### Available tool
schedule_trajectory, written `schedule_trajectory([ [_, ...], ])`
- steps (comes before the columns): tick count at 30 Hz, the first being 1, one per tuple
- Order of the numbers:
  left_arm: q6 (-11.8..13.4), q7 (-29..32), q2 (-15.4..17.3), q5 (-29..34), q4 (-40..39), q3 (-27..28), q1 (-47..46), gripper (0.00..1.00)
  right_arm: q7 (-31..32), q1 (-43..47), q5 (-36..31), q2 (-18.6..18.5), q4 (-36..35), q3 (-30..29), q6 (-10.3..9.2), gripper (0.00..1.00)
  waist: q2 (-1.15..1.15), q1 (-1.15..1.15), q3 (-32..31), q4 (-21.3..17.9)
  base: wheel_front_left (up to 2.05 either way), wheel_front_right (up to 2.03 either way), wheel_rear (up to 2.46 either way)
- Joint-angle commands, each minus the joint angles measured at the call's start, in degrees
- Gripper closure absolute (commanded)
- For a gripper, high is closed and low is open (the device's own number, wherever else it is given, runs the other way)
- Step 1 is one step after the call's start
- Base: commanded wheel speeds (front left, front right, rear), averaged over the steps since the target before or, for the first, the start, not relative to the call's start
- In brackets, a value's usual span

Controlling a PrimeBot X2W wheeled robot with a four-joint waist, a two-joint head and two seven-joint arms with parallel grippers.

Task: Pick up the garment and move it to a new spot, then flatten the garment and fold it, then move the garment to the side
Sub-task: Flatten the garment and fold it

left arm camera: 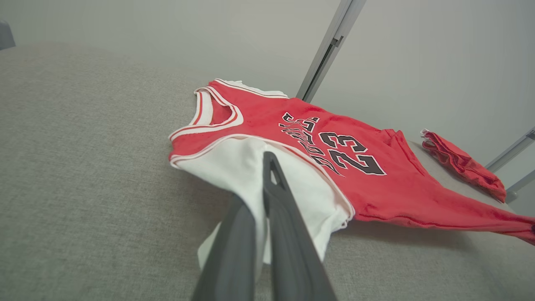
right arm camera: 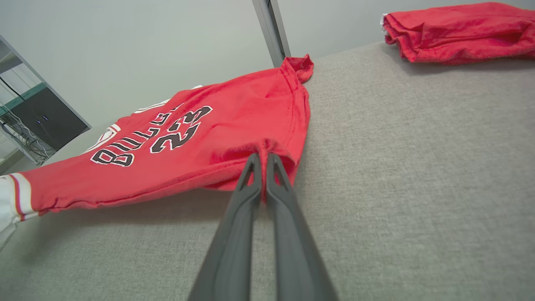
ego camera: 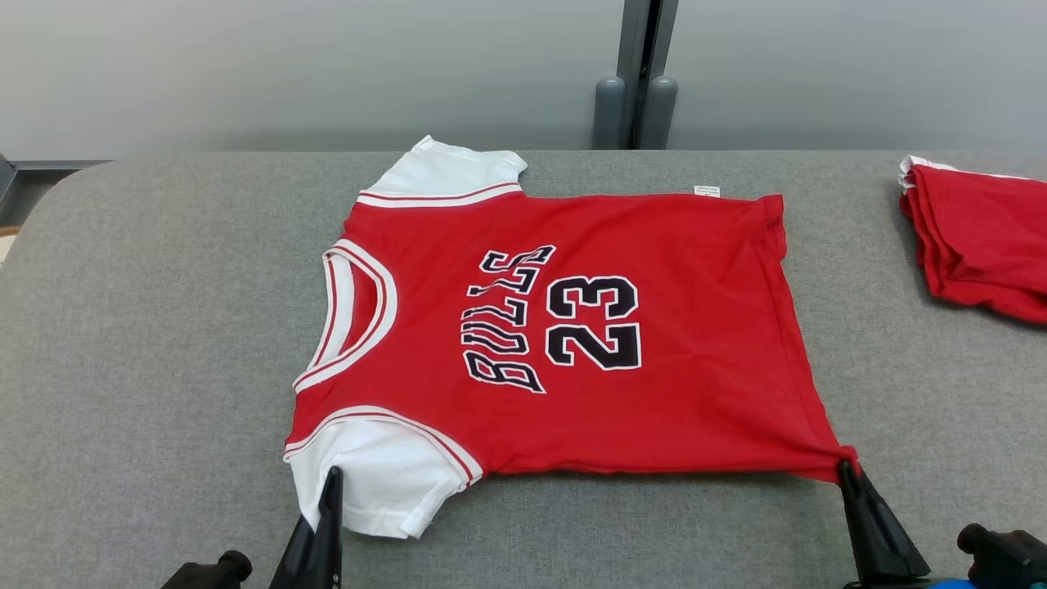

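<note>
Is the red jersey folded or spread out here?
Spread out: the jersey lies open on the table, print up, both sleeves out; left gripper pinches the near sleeve, right gripper the hem corner.

Grey fabric-covered table [ego camera: 147, 327]: coarse weave, rounded far-left corner. Folded red cloth [ego camera: 981, 237] on table near far-right corner, white trim showing at its far-left corner, cut off by frame edge in head view. Pale grey wall panels [ego camera: 286, 74] just behind table's far edge. Grey metal post [ego camera: 646, 49] upright between panels, two rounded grey cylinders [ego camera: 609, 110] at its foot. Dark cabinet [right arm camera: 46, 119] beyond table's left end, loose cables [right arm camera: 25, 144] beside it.
</note>
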Motion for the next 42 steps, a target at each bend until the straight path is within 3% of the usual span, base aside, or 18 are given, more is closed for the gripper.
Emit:
schedule_trajectory([
  [1,-0.1,0.2,0.5,0.3,-0.3,-0.1,-0.2,1.00,0.4,0.4,-0.4,0.4,-0.5,-0.6,0.01,1.00,0.00,0.01,0.0,0.1,0.00,0.00,0.00],
  [21,-3.7,1.7,1.9,1.5,6.0,-0.8,-14.2,1.00,2.8,-12.2,-2.6,0.8,4.3,-1.0,0.01,1.00,0.00,0.01,4.5,-1.3,0.00,0.00,0.00],
  [39,-7.2,1.1,2.4,2.5,21.4,-1.6,-31.5,1.00,0.6,-27.0,-4.1,0.3,14.3,1.9,0.01,1.00,0.00,0.01,11.6,-2.2,0.00,0.00,0.00],
  [41,-7.2,0.8,2.0,2.6,23.5,-1.6,-32.5,1.00,0.3,-27.5,-4.3,0.1,15.2,2.6,0.01,0.46,0.00,0.01,11.7,-2.3,0.00,0.00,0.00],
  [42,-7.1,0.3,1.9,2.9,24.1,-1.7,-33.1,0.80,0.1,-27.7,-4.2,0.1,15.6,2.8,0.01,0.00,0.00,0.01,11.8,-2.3,0.00,0.00,0.00],
])
